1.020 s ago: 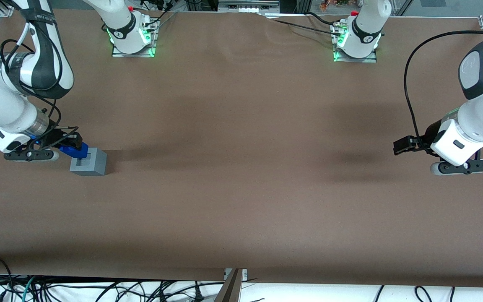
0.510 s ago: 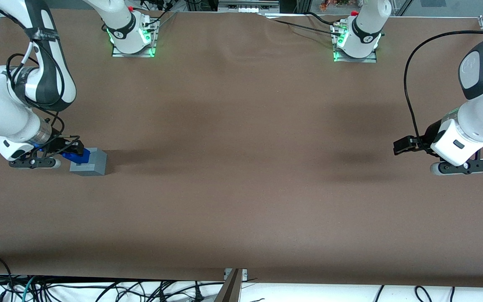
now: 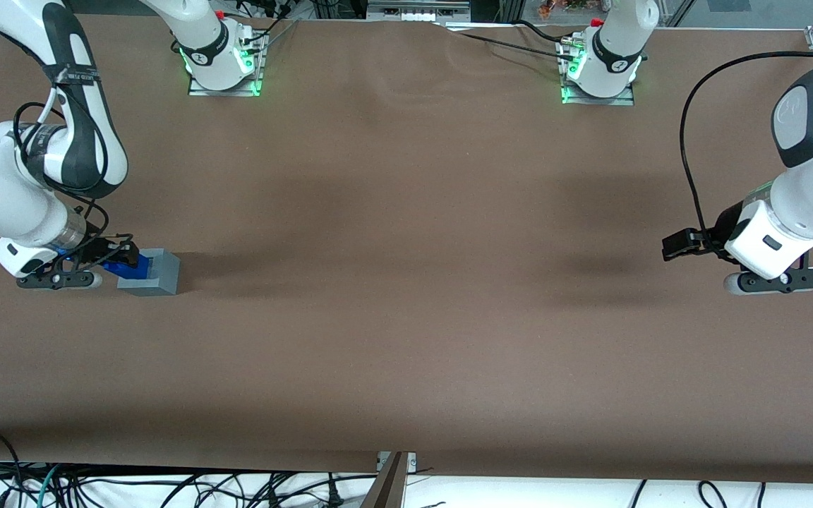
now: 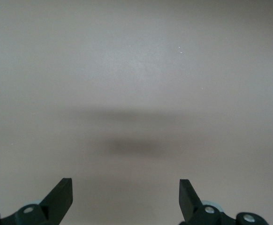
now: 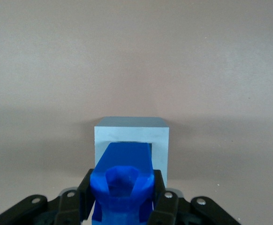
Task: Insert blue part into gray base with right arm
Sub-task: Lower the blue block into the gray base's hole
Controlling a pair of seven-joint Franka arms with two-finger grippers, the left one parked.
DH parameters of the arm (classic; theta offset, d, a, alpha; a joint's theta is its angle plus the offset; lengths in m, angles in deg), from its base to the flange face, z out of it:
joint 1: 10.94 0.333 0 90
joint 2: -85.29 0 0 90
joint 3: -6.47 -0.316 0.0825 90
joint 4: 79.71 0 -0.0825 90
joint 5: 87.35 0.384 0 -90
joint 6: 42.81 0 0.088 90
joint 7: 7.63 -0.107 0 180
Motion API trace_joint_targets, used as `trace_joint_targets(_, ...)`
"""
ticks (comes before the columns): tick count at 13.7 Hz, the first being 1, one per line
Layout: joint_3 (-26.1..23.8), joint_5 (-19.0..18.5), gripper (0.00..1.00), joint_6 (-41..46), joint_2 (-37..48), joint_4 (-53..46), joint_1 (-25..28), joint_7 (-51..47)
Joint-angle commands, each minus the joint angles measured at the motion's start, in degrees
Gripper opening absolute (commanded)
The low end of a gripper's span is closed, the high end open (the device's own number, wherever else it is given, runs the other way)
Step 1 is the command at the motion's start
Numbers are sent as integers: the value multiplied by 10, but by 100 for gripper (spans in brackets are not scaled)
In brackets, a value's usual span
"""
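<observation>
The gray base [image 3: 154,274] sits on the brown table at the working arm's end. My right arm [image 3: 8,201] leans low beside it. Its gripper [image 3: 121,258] is shut on the blue part [image 3: 124,267], which rests against the base's top. In the right wrist view the blue part [image 5: 123,180] is clamped between the two black fingers [image 5: 162,194], and its tip reaches into the square recess of the gray base [image 5: 131,136]. How deep the part goes into the recess is hidden.
The brown table [image 3: 406,282] stretches wide toward the parked arm's end. Two arm bases with green lights [image 3: 223,60] stand at the table's edge farthest from the front camera. Cables [image 3: 96,487] lie below the nearest edge.
The right arm has come down over the last second. The blue part it holds was lowered from just above the gray base into the base's top opening.
</observation>
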Motion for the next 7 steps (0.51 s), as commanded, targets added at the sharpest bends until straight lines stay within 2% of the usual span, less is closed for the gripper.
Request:
trace_joint_targets(1, -3, 38, 45, -9, -17, -9, -13, 50)
trace_joint_targets(7, -4, 38, 47, -7, -21, -7, -18, 71)
